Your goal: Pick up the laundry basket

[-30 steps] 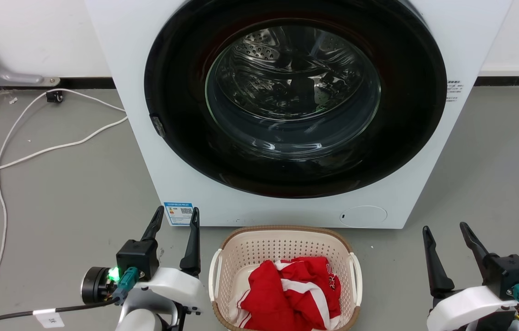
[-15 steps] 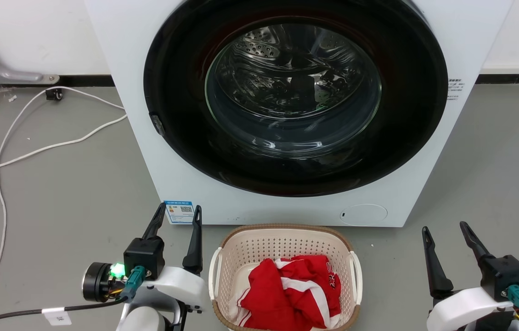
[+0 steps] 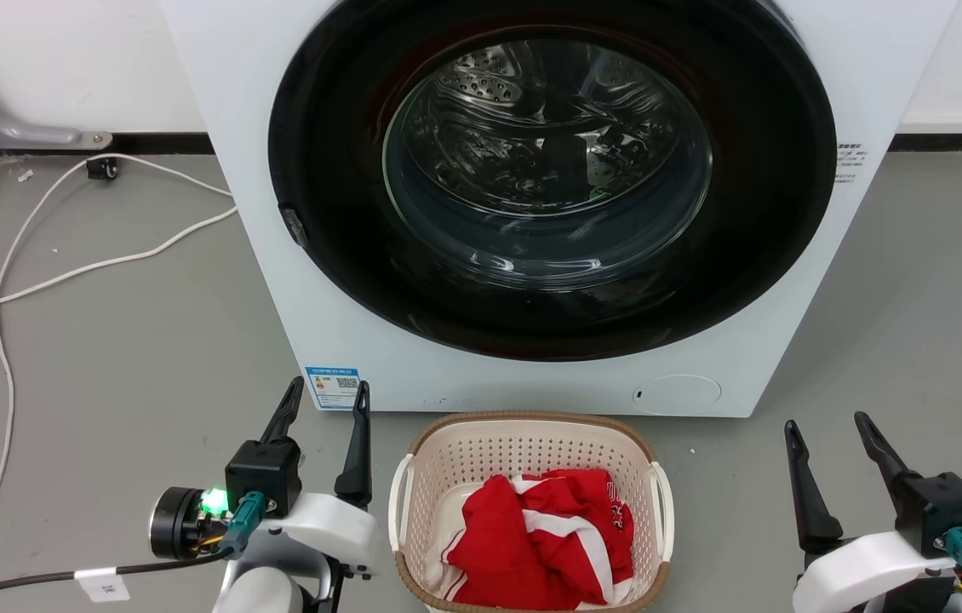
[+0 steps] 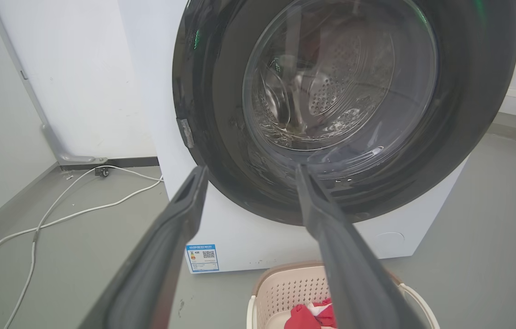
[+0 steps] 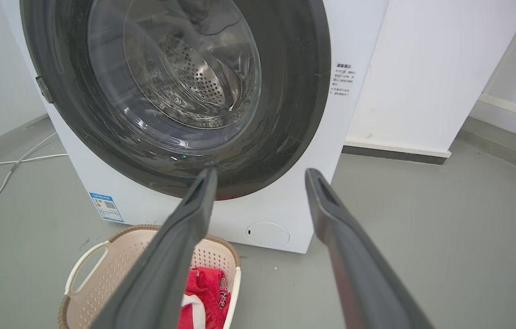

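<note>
The laundry basket (image 3: 523, 451) sits on the floor (image 3: 106, 383) by the washing machine (image 3: 260, 170), between the left pincer (image 3: 329, 387) and the right pincer (image 3: 825, 423). Both are spread apart and hold nothing. The machine's blue sticker (image 4: 202, 258) has writing too small to read.

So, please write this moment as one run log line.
left gripper open | right gripper open | laundry basket on floor between them, ungrasped

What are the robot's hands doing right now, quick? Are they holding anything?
Left gripper: open, holding nothing, to the left of the laundry basket.
Right gripper: open, holding nothing, to the right of the laundry basket.
</note>
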{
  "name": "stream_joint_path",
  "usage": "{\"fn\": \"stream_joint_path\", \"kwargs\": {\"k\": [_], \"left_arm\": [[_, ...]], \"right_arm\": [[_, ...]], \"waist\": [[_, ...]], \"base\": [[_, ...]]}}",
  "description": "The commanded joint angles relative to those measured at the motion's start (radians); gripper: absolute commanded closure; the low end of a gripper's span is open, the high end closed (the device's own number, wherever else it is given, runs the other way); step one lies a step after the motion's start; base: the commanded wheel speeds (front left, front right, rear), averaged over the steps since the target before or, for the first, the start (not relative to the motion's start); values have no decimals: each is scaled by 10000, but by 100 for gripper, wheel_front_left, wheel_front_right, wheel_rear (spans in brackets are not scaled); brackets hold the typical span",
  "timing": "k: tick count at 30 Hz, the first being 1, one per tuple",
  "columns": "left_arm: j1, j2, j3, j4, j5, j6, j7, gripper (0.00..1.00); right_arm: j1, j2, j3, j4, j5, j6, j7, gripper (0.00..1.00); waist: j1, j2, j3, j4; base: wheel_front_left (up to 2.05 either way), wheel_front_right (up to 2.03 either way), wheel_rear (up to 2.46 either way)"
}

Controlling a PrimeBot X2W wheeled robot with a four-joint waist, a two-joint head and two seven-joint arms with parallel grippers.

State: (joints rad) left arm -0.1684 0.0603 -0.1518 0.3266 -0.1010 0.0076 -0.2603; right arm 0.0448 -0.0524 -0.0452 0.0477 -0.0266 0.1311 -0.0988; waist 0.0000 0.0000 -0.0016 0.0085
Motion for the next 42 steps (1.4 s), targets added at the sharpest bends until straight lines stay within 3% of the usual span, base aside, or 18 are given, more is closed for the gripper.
{"fn": "stream_joint_path", "kwargs": {"k": [1, 10, 21, 28, 29, 32, 42], "left_arm": [[-139, 3, 30, 53, 38, -39, -72, 0], [-1151, 100, 77, 938, -40, -274, -49, 0], [-3456, 235, 156, 3257, -537, -866, 121, 0], [-4758, 407, 114, 4818, -869, -1118, 654, 0], [-5643, 536, 9, 5790, -1125, -1279, 1208, 0], [-6221, 659, -139, 6461, -1326, -1344, 1596, 0], [-7486, 978, -1117, 7618, -2342, -1379, 2933, 0]], "right_arm": [[10, 42, -19, 57, 102, -7, 35, 0], [-838, 39, 118, 705, 432, -7, 490, 0], [-2968, 35, 543, 2745, 850, -7, 2045, 0], [-4372, 30, 939, 4159, 1154, -7, 2769, 0], [-5423, 33, 1265, 5154, 1465, -7, 3205, 0], [-6187, 32, 1494, 5951, 1707, -7, 3375, 0], [-8249, 33, 2154, 8172, 2608, -7, 3338, 0]], "waist": [[0, 0, 34, -2], [0, 0, 1087, -132], [0, 0, 3394, -254], [0, 0, 4532, -337], [0, 0, 5334, -427], [0, 0, 5844, -489], [0, 0, 7112, -722]], "base": [[0, 0, 0], [0, 0, 0], [0, 0, 0], [0, 0, 0], [0, 0, 0], [0, 0, 0], [0, 0, 0]]}}
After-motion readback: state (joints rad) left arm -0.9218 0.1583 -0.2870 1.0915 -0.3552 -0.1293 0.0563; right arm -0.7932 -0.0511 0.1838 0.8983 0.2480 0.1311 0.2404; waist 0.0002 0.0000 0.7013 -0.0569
